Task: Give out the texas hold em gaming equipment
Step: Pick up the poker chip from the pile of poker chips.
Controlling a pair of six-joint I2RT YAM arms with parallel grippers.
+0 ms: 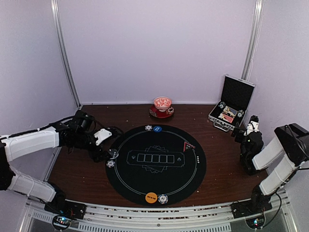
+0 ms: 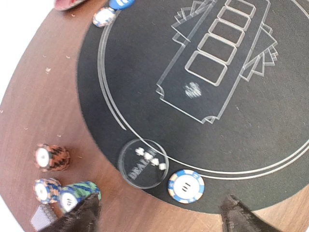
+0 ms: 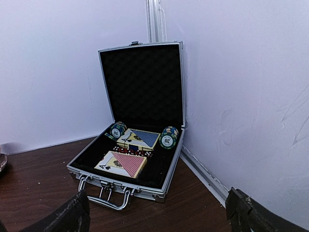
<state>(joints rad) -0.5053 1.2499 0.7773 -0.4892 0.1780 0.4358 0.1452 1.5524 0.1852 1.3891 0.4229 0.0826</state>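
Rail [image 1: 159,220] nearest; dark wood table [image 1: 222,164], black mat [image 1: 140,181] bearing orange disc [image 1: 151,197], pale walls [image 1: 159,48].

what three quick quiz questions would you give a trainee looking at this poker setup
1. True or false: the lid of the case is shut.
2. The orange disc lies at which part of the mat? A) the near edge, by the arm bases B) the far edge C) the centre
3. How many card outlines are printed in a row in the middle of the mat?

Key: 1 false; 2 A; 3 five.
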